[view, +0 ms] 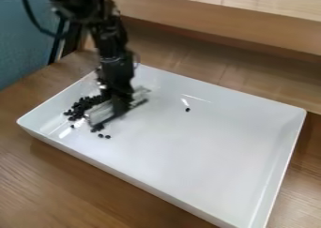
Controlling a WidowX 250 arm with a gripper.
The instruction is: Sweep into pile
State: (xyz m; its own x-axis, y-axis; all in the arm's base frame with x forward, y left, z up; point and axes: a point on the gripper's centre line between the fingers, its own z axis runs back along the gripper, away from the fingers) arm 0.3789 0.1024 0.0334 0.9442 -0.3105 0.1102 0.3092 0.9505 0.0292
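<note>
Sweeping step seems in hand: inside the tray (pixel 188 152), the gripper (pixel 121 102) looks closed on flat sweeper (pixel 98 113) beside dark beans (pixel 79 107); next, gather the tray's lone bean (pixel 187 110).

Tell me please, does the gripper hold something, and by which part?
The gripper holds a flat sweeping tool, around the middle of its length; the exact contact cannot be told.
</note>
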